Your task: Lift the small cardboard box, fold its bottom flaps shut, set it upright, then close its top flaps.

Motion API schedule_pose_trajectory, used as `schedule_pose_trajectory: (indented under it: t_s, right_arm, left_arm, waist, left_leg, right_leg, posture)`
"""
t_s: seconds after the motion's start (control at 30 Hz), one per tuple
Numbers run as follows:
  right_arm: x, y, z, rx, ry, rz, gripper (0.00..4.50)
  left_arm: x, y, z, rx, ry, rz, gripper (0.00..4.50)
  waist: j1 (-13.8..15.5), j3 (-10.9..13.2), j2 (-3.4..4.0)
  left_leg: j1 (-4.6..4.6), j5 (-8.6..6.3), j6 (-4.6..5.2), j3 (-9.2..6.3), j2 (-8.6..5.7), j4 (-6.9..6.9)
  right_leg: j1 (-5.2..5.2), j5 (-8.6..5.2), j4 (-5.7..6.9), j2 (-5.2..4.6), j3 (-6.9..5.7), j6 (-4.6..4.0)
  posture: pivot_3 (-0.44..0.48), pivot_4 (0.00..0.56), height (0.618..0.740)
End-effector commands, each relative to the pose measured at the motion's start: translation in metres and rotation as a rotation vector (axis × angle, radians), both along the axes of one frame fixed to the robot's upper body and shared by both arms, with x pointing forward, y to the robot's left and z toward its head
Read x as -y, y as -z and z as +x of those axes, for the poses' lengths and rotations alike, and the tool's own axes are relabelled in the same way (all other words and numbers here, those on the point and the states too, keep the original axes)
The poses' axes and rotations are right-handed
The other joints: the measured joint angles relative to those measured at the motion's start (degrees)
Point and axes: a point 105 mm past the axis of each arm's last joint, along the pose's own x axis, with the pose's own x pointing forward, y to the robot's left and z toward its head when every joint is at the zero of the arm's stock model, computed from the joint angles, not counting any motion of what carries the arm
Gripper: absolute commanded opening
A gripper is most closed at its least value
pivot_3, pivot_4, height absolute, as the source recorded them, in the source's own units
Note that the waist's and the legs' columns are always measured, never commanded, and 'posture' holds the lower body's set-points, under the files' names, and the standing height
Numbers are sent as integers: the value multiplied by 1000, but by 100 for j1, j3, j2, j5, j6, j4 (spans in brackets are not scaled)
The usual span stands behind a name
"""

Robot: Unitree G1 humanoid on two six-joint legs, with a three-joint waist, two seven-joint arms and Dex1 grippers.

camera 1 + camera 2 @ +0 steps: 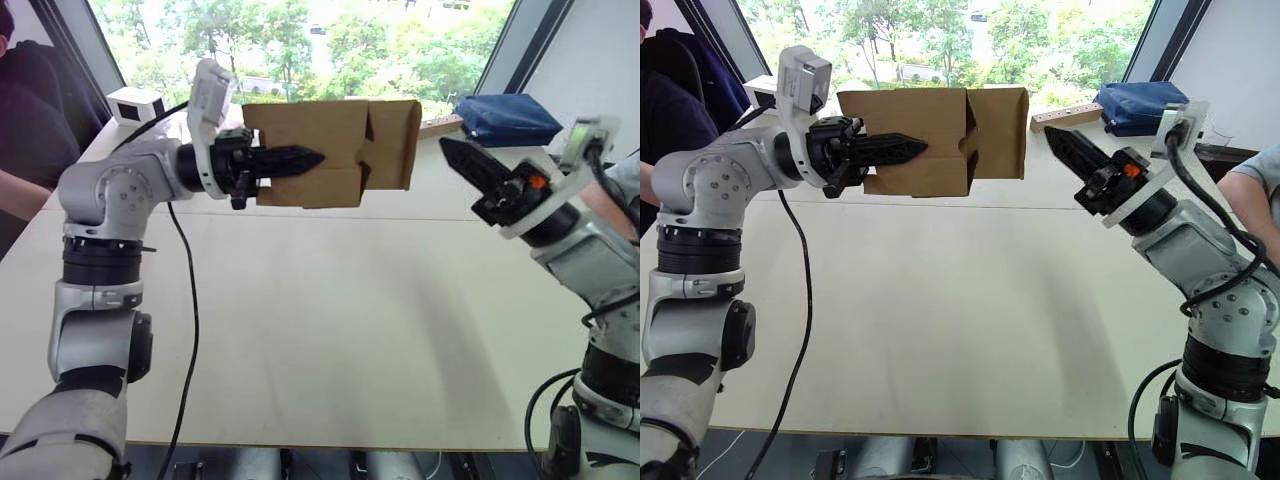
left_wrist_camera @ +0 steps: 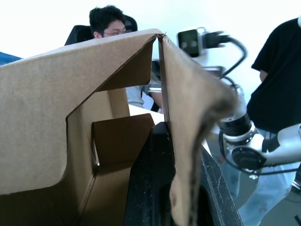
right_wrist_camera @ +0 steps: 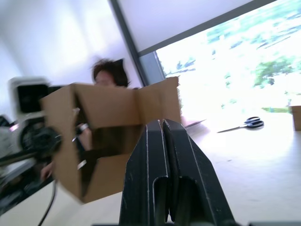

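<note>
Left tool [image 1: 300,160] is clamped on a wall of the small cardboard box [image 1: 335,150], holding it in the air well above the desk [image 1: 330,330], up at window height. Right tool [image 1: 462,160] hangs just beside the box's flap end, apart from it, fingers pressed together.

Right eye view: same layout. Box lies sideways, wider than tall, one flap sticking out past the body twd the right tool; plain brown kraft, matte, thin sheet, unprinted. Desk is smooth pale laminate. A blue bag [image 1: 1140,105] and a tan bar [image 1: 1065,117] sit at the far edge.

Left wrist view: looking into the open box, w/ one black finger inside against a wall. Inner flaps fold partway across, edges a bit frayed and soft. A person sits behind.

Right wrist view: two black fingers shut flush, ribbed plastic, pointed at the box's open end. Scissors [image 3: 254,123] lie on the desk beyond.

Progress, as I judge it: lift done; bottom flaps not yet fully shut; standing it upright and closing top flaps remain.
</note>
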Motion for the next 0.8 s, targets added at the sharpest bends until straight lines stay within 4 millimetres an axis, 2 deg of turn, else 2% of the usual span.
schedule_pose_trajectory:
  t_s: [0.03, 0.2, 0.3, 0.47, 0.53, 0.67, 0.7, 0.77, 0.8]
  right_arm:
    - [2, -6, 14, 43, 32, 90, 24]
    - [-18, 6, 29, 27, -8, 123, 24]
    - [-30, 4, 31, 31, -62, 170, 24]
    - [-49, -16, 13, 92, -226, 328, 24]
    - [-56, -17, 6, 91, -276, 374, 24]
    - [-59, -18, 4, 72, -278, 466, 24]
    - [-62, -18, 3, 65, -285, 489, 521]
    - [-67, -18, 1, 56, -293, 518, 977]
    - [-69, -18, 0, 49, -299, 541, 1549]
  left_arm:
    - [0, -20, -11, 62, 31, -45, 0]
    - [-1, -20, -13, 45, 37, -52, 0]
    - [-2, -19, -15, 39, 39, -50, 0]
    - [-3, -22, -11, 29, 16, -74, 0]
    - [-4, -25, -8, 19, 3, -101, 0]
    - [-8, -32, -7, -15, 4, -167, 0]
    - [-8, -31, -10, -15, 10, -158, 0]
    - [-8, -29, -13, -20, 23, -151, 0]
    - [-7, -29, -14, -22, 28, -150, 0]
  waist:
    - [-4, 1, 3]
    - [-16, 3, 6]
    - [-6, 3, 7]
    - [-12, 4, 8]
    - [-9, 4, 9]
    - [-10, 4, 8]
    - [-15, 4, 8]
    - [-16, 4, 9]
    - [-17, 4, 10]
  left_leg:
    - [-1, 0, 0, -1, 1, 0]
    - [-2, 1, -2, 1, 2, -1]
    - [-2, 2, -3, 0, 2, -2]
    - [-3, 10, -18, 0, 1, -1]
    - [-3, 11, -20, -2, 2, -2]
    - [-3, 11, -19, -1, 1, -1]
    - [-3, 11, -20, -1, 1, -1]
    - [-2, 12, -22, -1, 1, -1]
    - [-3, 15, -26, -1, 1, -1]
  right_leg:
    - [0, 0, 0, 1, -1, 0]
    - [-6, 3, 4, 2, 1, 5]
    - [-6, 3, 4, 1, 1, 5]
    - [-6, 4, 4, -1, 1, 7]
    - [-6, 4, 5, -1, 0, 7]
    - [-6, 4, 7, -4, 0, 7]
    - [-6, 4, 8, -4, 0, 7]
    - [-7, 4, 8, -3, 0, 7]
    - [-8, 4, 9, -3, 0, 7]
  posture:
    - [0, 150, 740]
    - [0, 150, 740]
    - [0, 150, 740]
    - [0, 150, 740]
    - [0, 150, 740]
    - [0, 150, 740]
    - [0, 150, 740]
    - [0, 150, 740]
    - [0, 150, 740]
